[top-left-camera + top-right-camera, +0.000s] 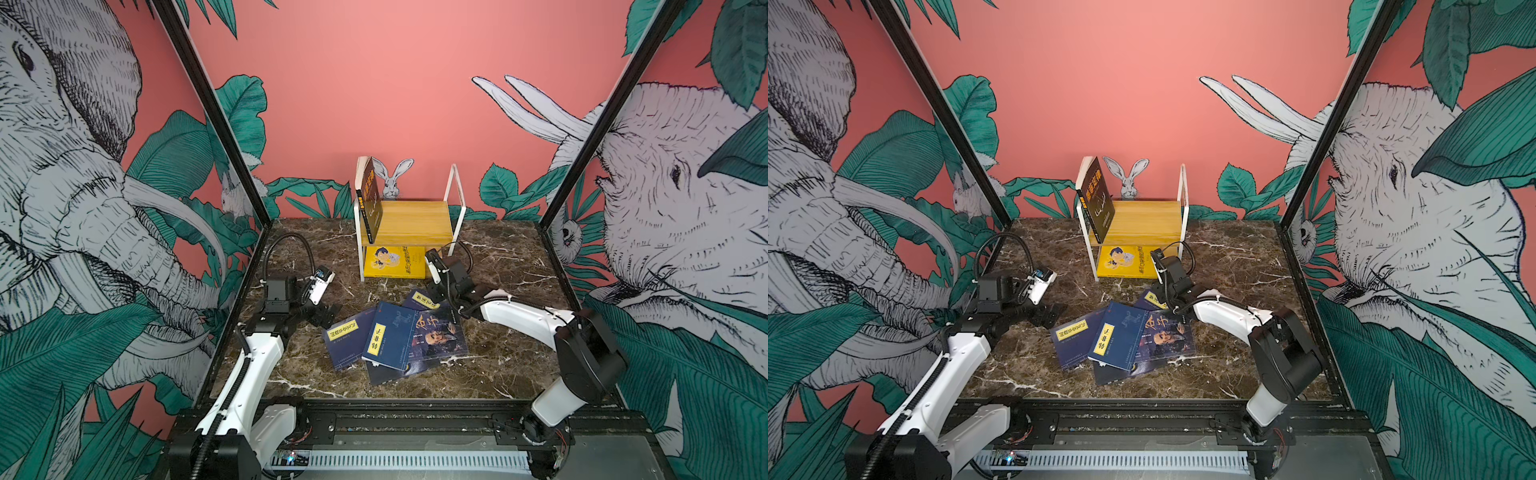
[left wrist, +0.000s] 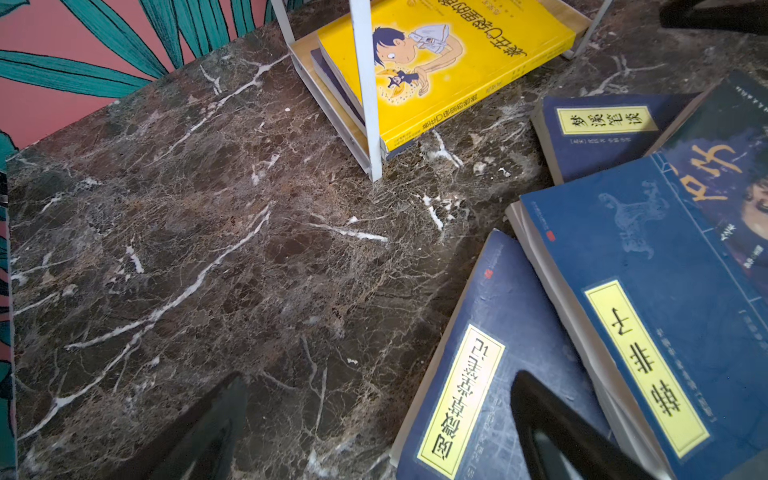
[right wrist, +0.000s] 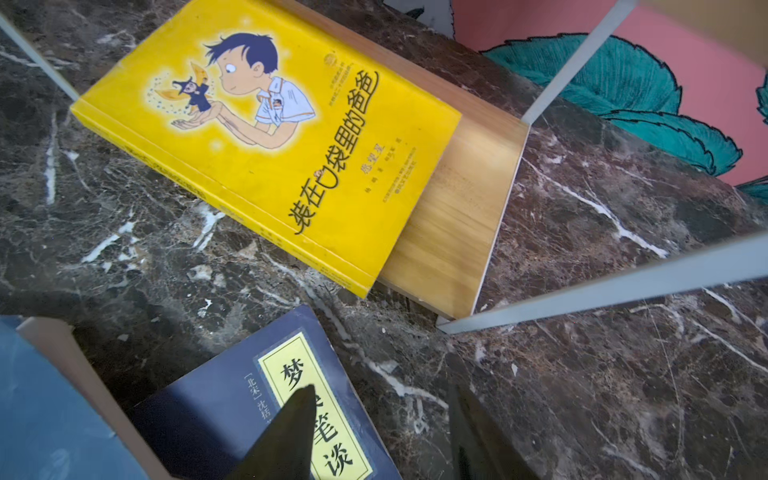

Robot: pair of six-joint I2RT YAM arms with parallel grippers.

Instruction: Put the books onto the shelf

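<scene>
The shelf (image 1: pixel 409 222) stands at the back middle of the table in both top views. A dark book (image 1: pixel 371 199) leans upright on its upper board. A yellow book (image 3: pixel 266 137) lies flat on the lower board over a navy one. Several navy books (image 1: pixel 386 336) lie in an overlapping pile on the marble. My right gripper (image 3: pixel 382 388) is open at the pile's far end. One finger is over the yellow label of a navy book (image 3: pixel 232 399), the other over bare marble. My left gripper (image 2: pixel 380 376) is wide open beside the pile's left book (image 2: pixel 478 374).
The shelf's white metal legs (image 3: pixel 602 286) stand close to my right gripper. The marble table (image 1: pixel 299 365) is boxed in by black frame posts (image 1: pixel 216 112) and printed walls. Bare marble lies left of the pile (image 2: pixel 187 249).
</scene>
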